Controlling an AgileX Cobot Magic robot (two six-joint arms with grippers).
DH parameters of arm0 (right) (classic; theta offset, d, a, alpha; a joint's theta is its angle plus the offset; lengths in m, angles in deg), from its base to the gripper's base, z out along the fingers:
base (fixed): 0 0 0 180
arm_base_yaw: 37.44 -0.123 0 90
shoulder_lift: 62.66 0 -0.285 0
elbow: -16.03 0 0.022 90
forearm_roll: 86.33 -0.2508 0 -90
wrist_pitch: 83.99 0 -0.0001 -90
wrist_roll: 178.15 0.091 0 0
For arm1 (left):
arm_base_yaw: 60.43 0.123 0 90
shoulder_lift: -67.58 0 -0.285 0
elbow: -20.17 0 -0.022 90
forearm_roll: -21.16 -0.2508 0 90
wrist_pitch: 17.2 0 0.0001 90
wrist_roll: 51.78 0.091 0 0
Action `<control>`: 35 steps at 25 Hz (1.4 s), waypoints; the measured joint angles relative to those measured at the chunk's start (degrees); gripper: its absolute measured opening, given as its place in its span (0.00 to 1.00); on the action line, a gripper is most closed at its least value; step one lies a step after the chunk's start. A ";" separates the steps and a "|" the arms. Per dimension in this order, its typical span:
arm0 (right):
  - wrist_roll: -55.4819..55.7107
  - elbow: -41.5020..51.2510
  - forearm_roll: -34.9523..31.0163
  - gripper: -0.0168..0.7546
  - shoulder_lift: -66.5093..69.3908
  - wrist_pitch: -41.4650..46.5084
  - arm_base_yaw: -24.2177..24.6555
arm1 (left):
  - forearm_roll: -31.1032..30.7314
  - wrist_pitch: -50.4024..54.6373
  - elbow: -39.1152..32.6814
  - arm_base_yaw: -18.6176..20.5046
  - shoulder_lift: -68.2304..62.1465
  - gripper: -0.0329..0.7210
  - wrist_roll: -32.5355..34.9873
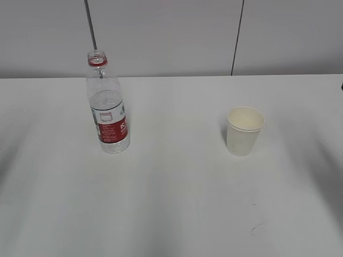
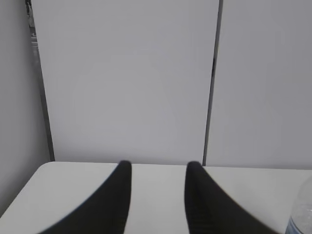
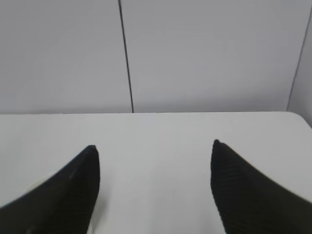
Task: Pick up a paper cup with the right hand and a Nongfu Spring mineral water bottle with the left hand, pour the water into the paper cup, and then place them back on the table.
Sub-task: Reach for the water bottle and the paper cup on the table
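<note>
The Nongfu Spring mineral water bottle (image 1: 109, 110) stands upright and uncapped on the left of the white table (image 1: 171, 203). Clear water (image 1: 107, 101) shows above its red-and-white label. The cream paper cup (image 1: 244, 130) stands upright to the right of the middle, and I can see into it. Neither arm shows in the exterior view. In the left wrist view my left gripper (image 2: 158, 165) is open over bare table, with the bottle's edge (image 2: 302, 212) at the lower right. My right gripper (image 3: 153, 146) stands wide open, nothing between its fingers.
Grey wall panels with dark seams (image 1: 237, 37) rise behind the table's far edge. A panel seam shows behind the bottle. A small dark scuff (image 1: 256, 227) marks the tabletop at the front right.
</note>
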 joint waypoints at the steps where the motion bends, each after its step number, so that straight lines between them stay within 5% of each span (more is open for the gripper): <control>1: 1.46 0.00 2.75 0.71 1.44 -1.26 0.00 | -0.23 -3.08 -1.38 0.00 -1.31 0.36 -0.54; 9: 11.69 0.00 24.83 0.71 15.90 -15.65 0.00 | -8.47 -12.49 -4.64 0.00 -6.52 0.36 -1.87; 22: 13.09 -0.41 24.83 0.71 35.49 -33.73 0.00 | -9.00 -13.71 -4.64 0.00 -6.52 0.36 -1.92; 35: 13.21 -0.71 20.37 0.71 40.85 -35.13 0.00 | -9.85 -13.71 -4.64 0.00 -6.52 0.36 -1.92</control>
